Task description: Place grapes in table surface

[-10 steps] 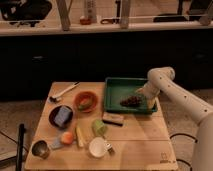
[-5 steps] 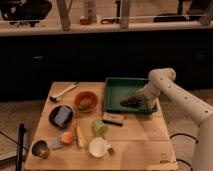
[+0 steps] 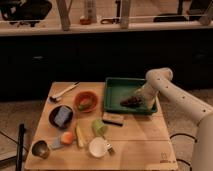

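Note:
The grapes (image 3: 129,101), a small dark purple-brown bunch, lie inside the green tray (image 3: 116,85) near its right front part. My gripper (image 3: 138,96) hangs at the end of the white arm (image 3: 172,95) and is down in the tray, right beside the grapes on their right side. The table surface (image 3: 135,137) is a light tan wooden top under the tray and the other items.
An orange bowl (image 3: 85,100), a dark bowl with a blue sponge (image 3: 61,116), a green cup (image 3: 99,127), a white cup (image 3: 97,147), an orange-red fruit (image 3: 66,137), a metal cup (image 3: 40,148) and a dark block (image 3: 113,119) stand on the table. A dark counter runs behind.
The gripper has stayed almost in place beside the grapes in the tray. The grapes have not moved.

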You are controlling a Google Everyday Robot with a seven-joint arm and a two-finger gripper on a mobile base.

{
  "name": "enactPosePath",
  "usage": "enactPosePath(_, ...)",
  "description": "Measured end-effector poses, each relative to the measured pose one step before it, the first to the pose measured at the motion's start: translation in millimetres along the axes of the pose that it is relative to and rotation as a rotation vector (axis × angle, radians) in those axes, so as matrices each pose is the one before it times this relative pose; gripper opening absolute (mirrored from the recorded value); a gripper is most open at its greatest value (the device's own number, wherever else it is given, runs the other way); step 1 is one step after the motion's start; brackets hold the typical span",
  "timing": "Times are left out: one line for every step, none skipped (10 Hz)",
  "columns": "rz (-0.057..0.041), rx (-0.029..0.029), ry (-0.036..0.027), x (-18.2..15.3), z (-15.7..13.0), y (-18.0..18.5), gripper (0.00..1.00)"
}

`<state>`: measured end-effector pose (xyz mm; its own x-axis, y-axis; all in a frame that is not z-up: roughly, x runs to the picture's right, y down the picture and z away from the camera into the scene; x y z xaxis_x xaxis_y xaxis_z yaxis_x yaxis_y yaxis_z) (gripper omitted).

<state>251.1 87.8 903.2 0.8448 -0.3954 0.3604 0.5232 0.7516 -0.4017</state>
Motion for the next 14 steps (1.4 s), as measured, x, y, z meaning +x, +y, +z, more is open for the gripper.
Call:
enactPosePath(0.02734, -0.00454, 0.00628, -1.06, -0.17, -0.02, 0.8)
enactPosePath(0.02644, -0.00504, 0.00526, -3.58, 0.44, -2.81, 0.8)
enactPosePath(0.02191, -0.00499, 0.00349, -3.34, 0.9, -3.93, 0.8)
enactPosePath(0.01475, -0.01322, 0.00145, -4.04, 1.09, -2.88, 0.8)
enactPosePath(0.00538, -0.01159, -0.00245, -4.64, 1.13, -2.83, 0.8)
enactPosePath(0.00445, -0.0105, -0.01014, -3.96, 1.46, -2.95, 0.8)
enactPosePath(0.00173, -0.01057, -0.01831, -2.95, 1.99, -2.0, 0.8)
enactPosePath(-0.00328, -0.00897, -0.02239, -3.11, 1.88, -2.72, 0.8)
enactPosePath(-0.00164, -0.00948, -0.01981, -1.29, 2.58, -1.59, 0.8)
enactPosePath(0.0, -0.00617, -0.01387, -0.6, 2.0, -1.41, 0.8)
enactPosePath(-0.00005, -0.00838, -0.01276, -0.59, 2.87, -1.2, 0.8)
enactPosePath(0.0005, -0.00861, -0.00753, -0.19, 4.11, -0.73, 0.79)
enactPosePath(0.00094, -0.00641, -0.00421, -0.08, 3.33, -0.63, 0.73)
enactPosePath(0.00192, -0.00921, -0.00247, 0.7, 5.46, 0.61, 0.62)
